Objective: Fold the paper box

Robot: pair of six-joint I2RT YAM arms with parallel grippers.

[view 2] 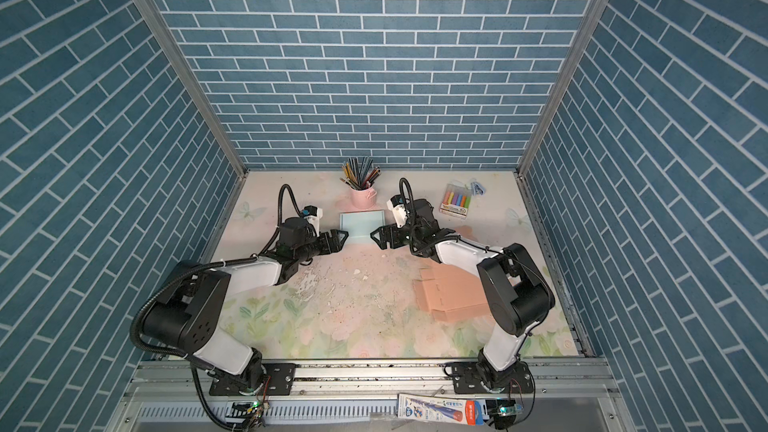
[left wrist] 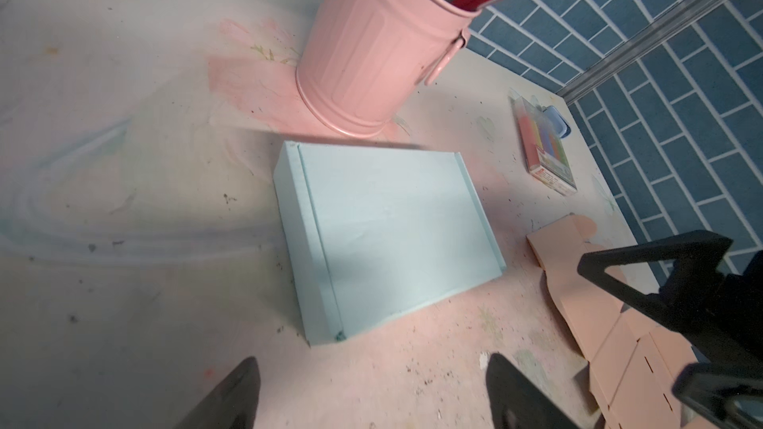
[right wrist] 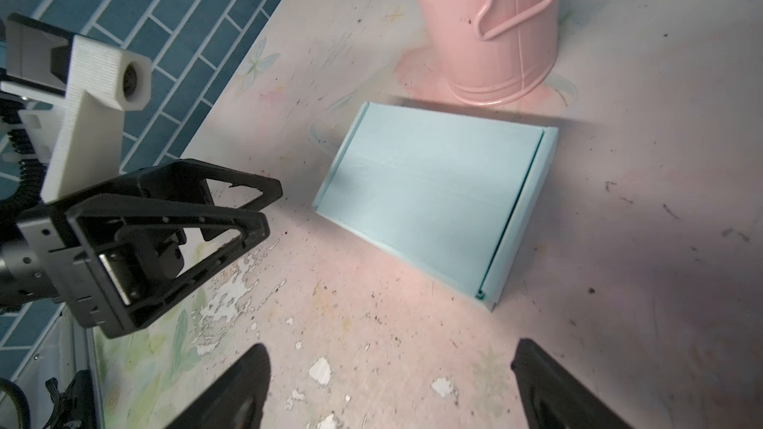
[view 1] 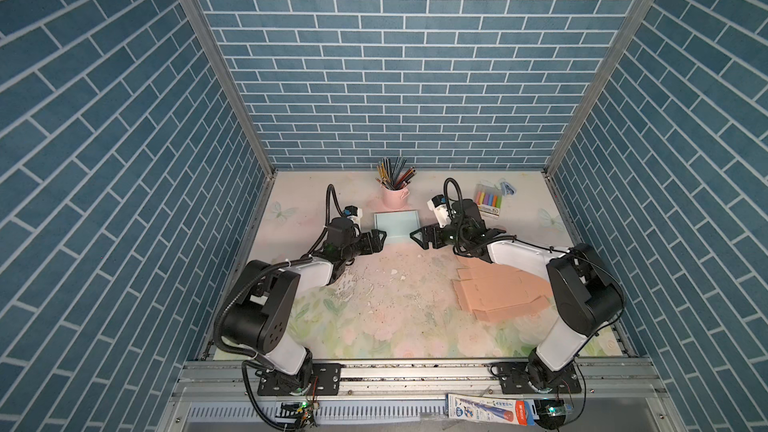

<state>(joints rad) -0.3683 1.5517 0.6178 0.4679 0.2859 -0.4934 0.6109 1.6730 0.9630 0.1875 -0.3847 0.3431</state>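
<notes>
Pale blue paper box [view 1: 395, 224] lies folded shut on the worktop [view 1: 374, 326], apparently finished; left pincer [view 1: 380, 241] and right pincer [view 1: 415, 241] flank it, spread, empty. Flat pink blanks [view 1: 498, 292] lie unfolded.

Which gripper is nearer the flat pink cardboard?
Right. The right gripper hangs at the blue box's near right corner, and the cardboard lies on that same side, closer to the robot's base. The left gripper hangs at the box's near left corner, farther away.

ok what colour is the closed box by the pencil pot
The box is pale mint blue, clearest in the left wrist view.
</notes>
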